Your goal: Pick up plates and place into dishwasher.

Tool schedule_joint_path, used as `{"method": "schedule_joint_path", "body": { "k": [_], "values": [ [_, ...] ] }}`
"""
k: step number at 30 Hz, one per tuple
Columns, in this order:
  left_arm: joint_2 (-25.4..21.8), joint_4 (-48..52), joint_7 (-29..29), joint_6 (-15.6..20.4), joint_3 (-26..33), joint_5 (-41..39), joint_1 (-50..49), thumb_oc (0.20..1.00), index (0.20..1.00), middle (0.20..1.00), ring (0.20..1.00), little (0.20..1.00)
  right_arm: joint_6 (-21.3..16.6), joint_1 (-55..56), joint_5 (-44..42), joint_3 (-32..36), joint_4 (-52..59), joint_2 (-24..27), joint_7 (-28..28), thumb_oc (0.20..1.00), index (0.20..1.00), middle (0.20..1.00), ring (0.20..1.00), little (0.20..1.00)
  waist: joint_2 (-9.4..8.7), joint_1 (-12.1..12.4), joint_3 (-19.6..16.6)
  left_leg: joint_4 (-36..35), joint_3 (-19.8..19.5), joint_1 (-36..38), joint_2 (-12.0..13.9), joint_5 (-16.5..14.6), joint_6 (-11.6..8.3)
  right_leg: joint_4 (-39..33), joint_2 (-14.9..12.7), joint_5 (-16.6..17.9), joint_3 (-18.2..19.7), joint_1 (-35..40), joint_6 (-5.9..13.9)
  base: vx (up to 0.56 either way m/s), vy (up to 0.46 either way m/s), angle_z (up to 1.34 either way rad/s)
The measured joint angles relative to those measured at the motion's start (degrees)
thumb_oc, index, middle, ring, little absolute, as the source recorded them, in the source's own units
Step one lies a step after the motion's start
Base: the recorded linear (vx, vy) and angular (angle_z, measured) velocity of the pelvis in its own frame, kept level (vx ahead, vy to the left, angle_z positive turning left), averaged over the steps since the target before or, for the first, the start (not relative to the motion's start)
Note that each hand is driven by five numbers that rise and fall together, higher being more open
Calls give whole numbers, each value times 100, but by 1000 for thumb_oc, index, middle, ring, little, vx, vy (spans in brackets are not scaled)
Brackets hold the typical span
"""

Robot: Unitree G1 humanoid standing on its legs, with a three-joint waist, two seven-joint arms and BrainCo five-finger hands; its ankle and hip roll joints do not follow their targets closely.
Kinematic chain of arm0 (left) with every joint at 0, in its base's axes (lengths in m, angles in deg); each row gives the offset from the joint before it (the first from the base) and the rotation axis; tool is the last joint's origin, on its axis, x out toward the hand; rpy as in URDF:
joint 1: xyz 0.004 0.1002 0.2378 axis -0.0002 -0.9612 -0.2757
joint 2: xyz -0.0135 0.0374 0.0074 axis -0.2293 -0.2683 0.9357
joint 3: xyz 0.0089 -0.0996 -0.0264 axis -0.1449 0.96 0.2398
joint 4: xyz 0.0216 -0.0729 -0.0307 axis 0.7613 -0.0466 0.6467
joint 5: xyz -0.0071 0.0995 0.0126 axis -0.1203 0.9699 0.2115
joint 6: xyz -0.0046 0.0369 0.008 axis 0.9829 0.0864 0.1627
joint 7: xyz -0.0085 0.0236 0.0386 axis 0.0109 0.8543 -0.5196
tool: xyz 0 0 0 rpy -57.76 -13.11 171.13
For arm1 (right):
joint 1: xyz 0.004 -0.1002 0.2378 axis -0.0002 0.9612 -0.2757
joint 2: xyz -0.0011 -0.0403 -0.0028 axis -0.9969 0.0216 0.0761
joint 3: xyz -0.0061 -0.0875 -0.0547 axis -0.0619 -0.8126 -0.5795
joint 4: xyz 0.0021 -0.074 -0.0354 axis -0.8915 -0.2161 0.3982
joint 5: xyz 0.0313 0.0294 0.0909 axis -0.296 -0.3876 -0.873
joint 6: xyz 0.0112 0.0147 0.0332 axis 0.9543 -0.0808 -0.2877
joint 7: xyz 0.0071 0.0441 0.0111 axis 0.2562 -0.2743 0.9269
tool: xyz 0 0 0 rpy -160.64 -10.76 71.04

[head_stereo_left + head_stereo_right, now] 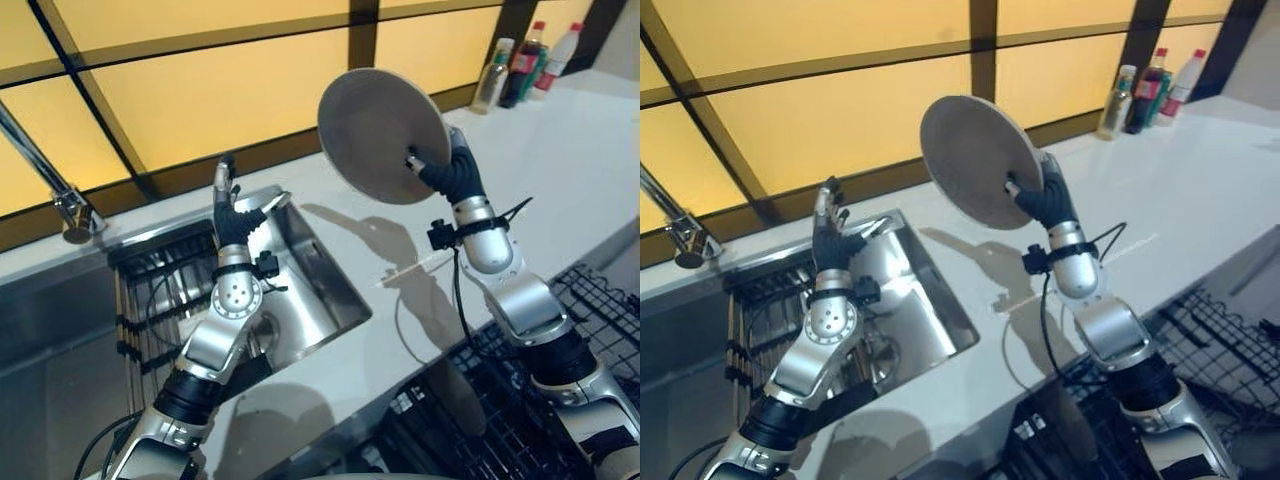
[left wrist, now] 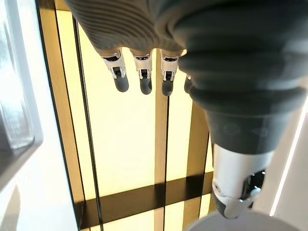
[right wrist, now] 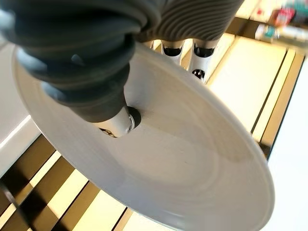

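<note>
Eye views: my right hand point(image 1: 448, 170) pinches plate point(image 1: 380, 135) at its rim, held up over counter point(image 1: 560, 170). Left hand point(image 1: 232, 215) spread over sink point(image 1: 310, 270).
R wrist: thumb on face; stiff, slick, breakable, so rim grip needs firm hold.

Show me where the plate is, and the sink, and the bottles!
plate point(image 1: 375, 130): left eye view, on the middle of its face.
sink point(image 1: 335, 275): left eye view, on its shiny right wall.
bottles point(image 1: 520, 72): left eye view, on the dark middle bottle.
</note>
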Motion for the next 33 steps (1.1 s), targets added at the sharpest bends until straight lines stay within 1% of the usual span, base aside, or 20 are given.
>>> {"method": "schedule_joint_path", "body": {
  "k": [1,2,6,7,9,11,13,14,18,20,27,33],
  "values": [
    [0,-2,1,0,-1,0,-6,1000,1000,1000,1000,1000,-22,60,57,82,0,9,1,200,200,200,200,200,0,-23,0,0,19,3,1,-4,7,2,4,9,27,-7,5,9,-7,-18],
    [-2,-3,1,1,5,1,-16,1000,1000,1000,1000,1000,-46,124,94,143,0,26,0,200,200,200,200,200,-1,-102,-2,0,37,7,0,-7,10,3,8,18,51,-12,7,9,-12,-11],
    [-3,-26,11,4,226,1,-114,1000,1000,1000,1000,1000,-83,385,301,265,5,196,-1,200,200,200,200,200,18,-158,-17,-2,196,-3,10,-14,23,24,28,72,220,-98,1,8,-17,-21],
    [-18,-60,15,13,300,1,-156,1000,1000,1000,1000,1000,-93,526,335,329,4,243,-5,200,200,200,200,200,19,-253,-23,-2,211,8,13,-15,24,30,31,73,234,-93,1,10,-23,-11],
    [-38,-95,24,28,484,1,-251,1000,1000,1000,1000,1000,-90,701,349,483,1,267,0,200,200,200,200,200,34,-282,-33,-3,299,12,19,-19,30,33,42,98,322,-132,5,13,-24,-21],
    [-43,-167,65,52,570,1,-264,1000,1000,1000,1000,1000,-92,882,350,658,-1,314,6,200,200,200,200,200,36,-278,-35,-4,412,6,27,-20,30,38,54,137,425,-186,1,16,-26,-30],
    [-44,-232,139,56,673,2,-289,1000,1000,1000,1000,1000,-98,1065,350,803,-1,371,16,200,200,200,200,200,36,-323,-38,-5,482,9,28,-21,31,42,60,167,501,-223,8,14,-31,-23],
    [-54,-233,164,70,694,2,-308,1000,1000,1000,1000,1000,-99,1158,351,883,-5,401,21,200,200,200,200,200,31,-394,-43,-5,495,5,27,-20,32,55,62,169,524,-237,12,21,-37,-12],
    [-101,-269,266,110,746,4,-433,1000,1000,1000,1000,1000,-106,1504,474,1124,-17,406,85,200,200,200,200,200,34,-465,-63,-6,630,7,30,-20,34,89,75,188,639,-297,38,31,-44,-14],
    [-104,-287,314,114,824,7,-477,1000,1000,1000,1000,1000,-119,1638,475,1181,-21,405,140,200,200,200,200,200,33,-564,-64,-6,652,21,33,-19,35,91,81,194,666,-294,46,36,-60,-10],
    [-180,-465,487,165,1149,52,-731,1000,1000,1000,1000,1000,-186,2328,577,1755,-54,406,323,200,200,200,200,200,29,-598,-69,-10,799,67,48,-37,14,150,117,204,825,-389,62,40,-75,-14],
    [-282,-549,578,169,1346,57,-899,1000,1000,1000,1000,1000,-199,2713,577,2009,-172,404,649,200,200,200,200,200,12,-639,-84,-18,819,74,31,-42,30,241,132,201,929,-463,58,30,-83,-10]
  ]
}}
